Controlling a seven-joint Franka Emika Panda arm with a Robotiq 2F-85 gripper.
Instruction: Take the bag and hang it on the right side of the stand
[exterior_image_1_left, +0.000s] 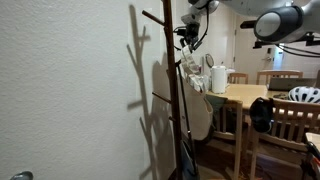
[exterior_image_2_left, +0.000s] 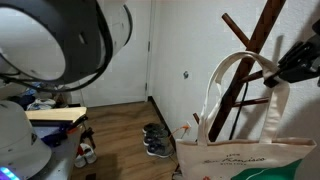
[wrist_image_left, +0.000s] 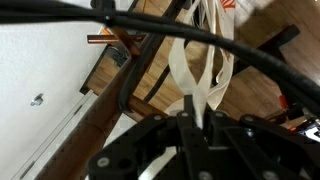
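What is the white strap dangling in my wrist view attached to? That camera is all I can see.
Observer: A cream cloth tote bag; its long handles rise to the black gripper.
Operator: Where does the bag's body hang?
Observer: In an exterior view it hangs right beside the dark brown wooden coat stand.
Operator: Is anything else nearby?
Observer: A light wooden dining table with chairs stands beyond the stand.

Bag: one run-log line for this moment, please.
gripper: shut on bag | bag: hanging from gripper beside stand | hung on stand: not yet evident
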